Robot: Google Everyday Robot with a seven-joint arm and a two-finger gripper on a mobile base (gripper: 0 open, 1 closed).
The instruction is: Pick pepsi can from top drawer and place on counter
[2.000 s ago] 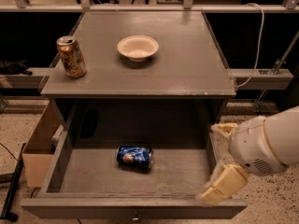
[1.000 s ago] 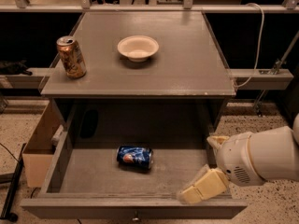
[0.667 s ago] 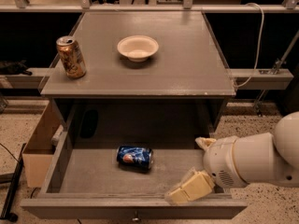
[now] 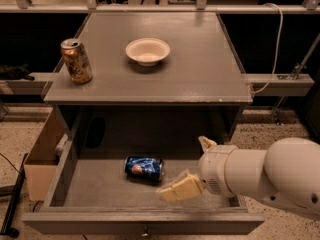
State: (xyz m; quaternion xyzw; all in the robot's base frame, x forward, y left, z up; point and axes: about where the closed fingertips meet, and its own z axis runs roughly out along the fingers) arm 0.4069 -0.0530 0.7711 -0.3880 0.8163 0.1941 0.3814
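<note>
— Fingers (image 4: 181,188) status?
— Released: spread apart, grasping nothing. Gripper (image 4: 182,166) sits low inside the open top drawer (image 4: 100,223), toward its right side, just right of the pepsi can (image 4: 144,168).
— Can orientation?
— Lying on its side near the middle of the drawer floor. Long axis runs left to right, roughly parallel to the drawer front; right end points at the lower finger, apart from it. Counter (image 4: 200,69) carries a gold-brown can (image 4: 76,60) and a bowl (image 4: 147,51).
</note>
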